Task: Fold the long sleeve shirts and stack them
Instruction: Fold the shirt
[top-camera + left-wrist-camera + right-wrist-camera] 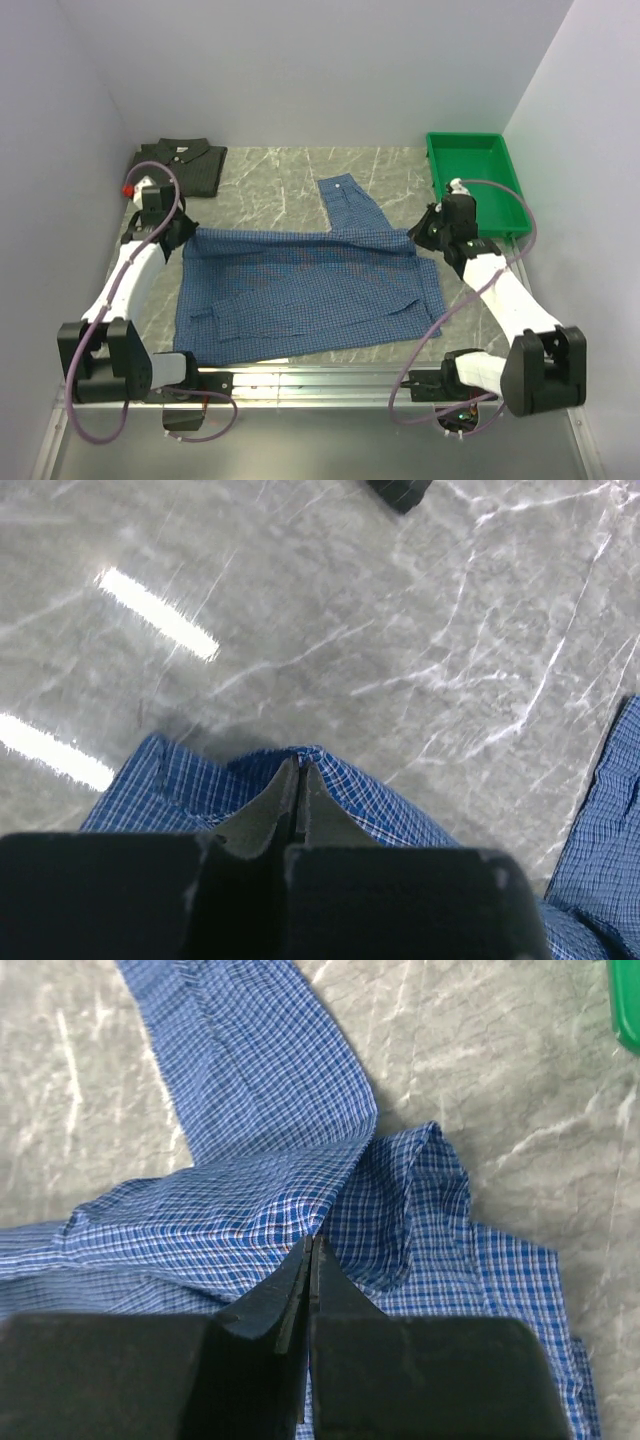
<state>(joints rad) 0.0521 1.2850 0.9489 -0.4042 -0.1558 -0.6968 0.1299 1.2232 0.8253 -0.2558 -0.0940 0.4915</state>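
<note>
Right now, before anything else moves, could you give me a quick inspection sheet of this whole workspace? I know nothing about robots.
Surface: grey marble-patterned table, flat.
Job's things: blue checked shirt spread out mid-table, one sleeve pointing to the far side; dark shirt folded in the far left corner.
Clutter: green tray at far right.
Grippers: left gripper and right gripper both shut on the blue checked shirt's far edge.
Cables: cables loop along each arm.
Surroundings: plain white walls on three sides.
</note>
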